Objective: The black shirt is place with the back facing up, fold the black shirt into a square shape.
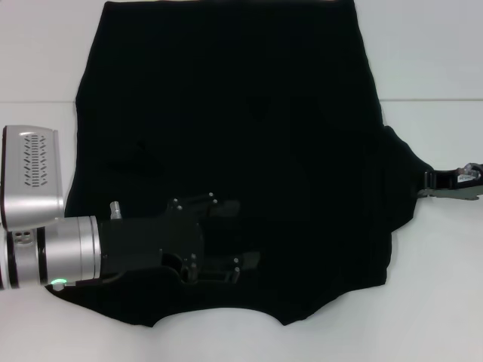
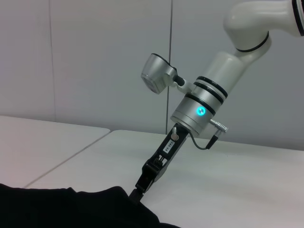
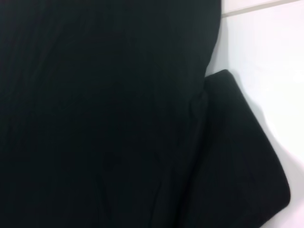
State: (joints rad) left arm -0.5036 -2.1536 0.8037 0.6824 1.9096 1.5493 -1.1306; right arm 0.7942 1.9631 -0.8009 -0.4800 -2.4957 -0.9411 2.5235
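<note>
Both grippers were at the black shirt (image 1: 241, 151), one on each side. That shirt was by far the largest thing in view: it lay spread flat on the white table (image 1: 438, 60), plain side up with no lettering showing, its straight edge at the far side and a ragged, pointed edge toward the robot. A sleeve (image 1: 404, 177) stuck out on the robot's right, and the right wrist view showed this sleeve (image 3: 242, 156) lying flat against the table beside the body of the cloth.

Next in size, the left arm's silver wrist came in from the left, and the left gripper (image 1: 245, 234) hung well above the near-left part of the shirt. Its two black fingers (image 1: 219, 204) stood apart, spread over the cloth with nothing visibly pinched between them.

The right gripper (image 1: 445, 183), the smaller in the head view, sat at the tip of the right sleeve. In the left wrist view the same right gripper (image 2: 142, 185) pointed down at the sleeve's edge and met the cloth there, appearing to pinch it.

A pale seam line (image 1: 430, 100) crossed the table behind the shirt.
</note>
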